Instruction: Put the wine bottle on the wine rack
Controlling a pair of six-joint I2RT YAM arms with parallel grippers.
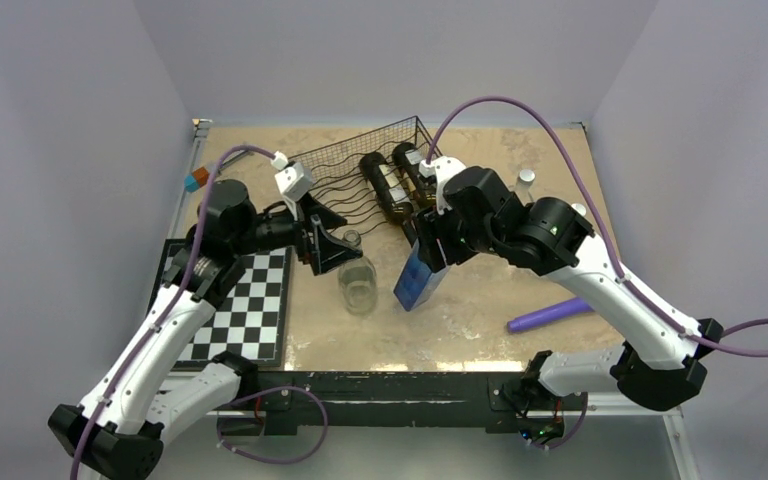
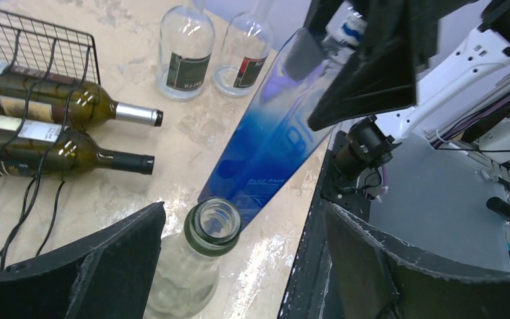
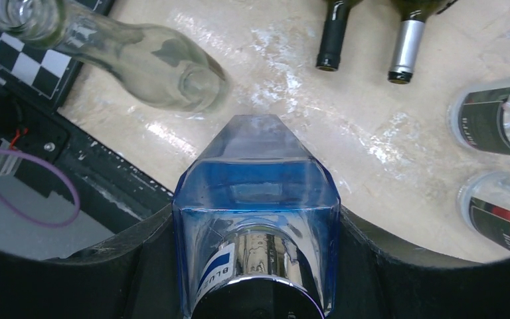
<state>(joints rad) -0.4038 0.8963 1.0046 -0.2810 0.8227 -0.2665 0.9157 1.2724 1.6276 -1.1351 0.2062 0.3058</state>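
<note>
Bottle: a blue wine bottle (image 1: 418, 278) of flat-sided, see-through blue glass with a silver neck, over the middle of the table (image 1: 520, 260), just in front of the wine rack (image 1: 345, 165).
Long axis: tilted, with the neck up and toward the rack and the base down toward the near edge. Whether the base touches the table cannot be told.
Right gripper (image 1: 433, 243): clamped on the bottle's body, below the neck, one black finger on each side.
Left gripper (image 1: 333, 250): fingers spread wide, holding nothing.
Clear glass bottle (image 1: 358, 285): stands upright just ahead of the left gripper and just left of the blue bottle's base.
Rack: black wire with a wavy shelf, at the far centre, its open front facing the arms.
Two dark bottles (image 1: 383, 185): lying in the rack's right side, necks toward the arms.
Open room: the wavy wires to the left of the dark bottles are free.
Table surface: mottled beige and glossy.
</note>
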